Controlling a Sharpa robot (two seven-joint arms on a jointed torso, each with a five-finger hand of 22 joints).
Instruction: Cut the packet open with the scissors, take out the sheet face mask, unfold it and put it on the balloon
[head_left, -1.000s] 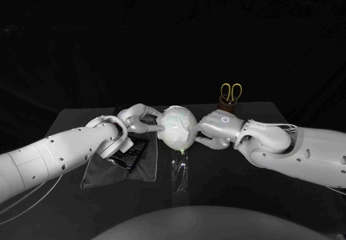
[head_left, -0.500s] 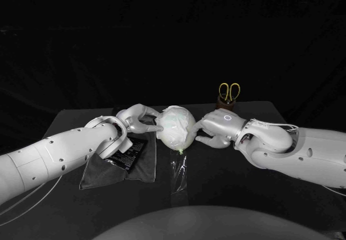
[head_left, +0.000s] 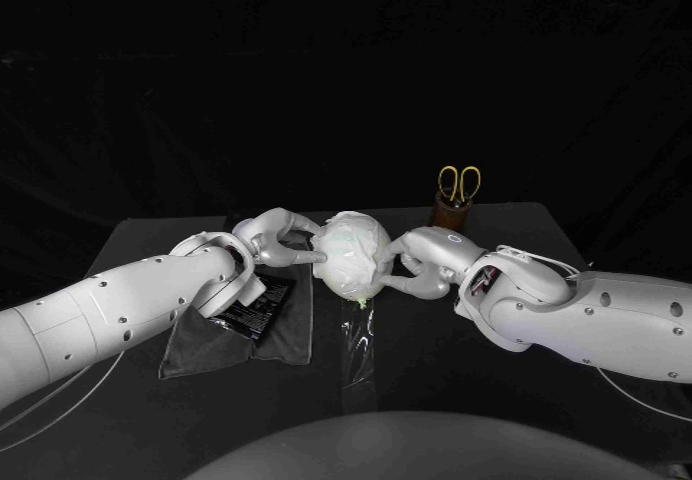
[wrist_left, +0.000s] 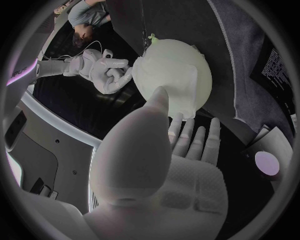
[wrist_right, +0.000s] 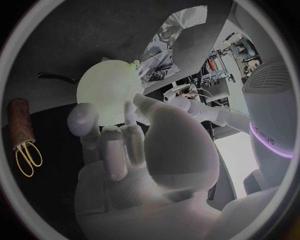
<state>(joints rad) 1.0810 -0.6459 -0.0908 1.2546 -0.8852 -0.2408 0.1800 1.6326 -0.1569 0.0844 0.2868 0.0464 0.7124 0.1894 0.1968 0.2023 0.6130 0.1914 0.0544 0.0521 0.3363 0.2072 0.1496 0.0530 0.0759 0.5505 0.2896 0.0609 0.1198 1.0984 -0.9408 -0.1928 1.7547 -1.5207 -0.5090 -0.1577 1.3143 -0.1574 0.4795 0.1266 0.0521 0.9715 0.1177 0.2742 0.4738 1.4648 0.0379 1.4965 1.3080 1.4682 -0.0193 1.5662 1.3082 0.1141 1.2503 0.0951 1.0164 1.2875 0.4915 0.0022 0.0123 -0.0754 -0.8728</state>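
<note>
A pale balloon (head_left: 353, 258) with the white sheet mask draped over it sits at the table's middle, its green knot facing me. My left hand (head_left: 274, 240) touches its left side with fingers spread; the fingertips (wrist_left: 177, 121) rest against the mask's edge (wrist_left: 185, 102). My right hand (head_left: 418, 262) touches the balloon's right side, fingers nearly closed. The balloon (wrist_right: 106, 90) lies just left of my right hand (wrist_right: 131, 145). The black packet (head_left: 261, 302) lies left of the balloon. Yellow-handled scissors (head_left: 460, 183) stand in a brown holder (head_left: 451, 212) at the back right.
A dark cloth (head_left: 216, 345) lies under the packet at the front left. A clear plastic film (head_left: 358, 345) lies in front of the balloon. The scissors (wrist_right: 28, 157) and the holder (wrist_right: 19, 120) are close behind my right hand.
My right arm has swung inward and nearer, and its hand has turned a little against the balloon's right side. The left hand and the balloon have stayed put.
</note>
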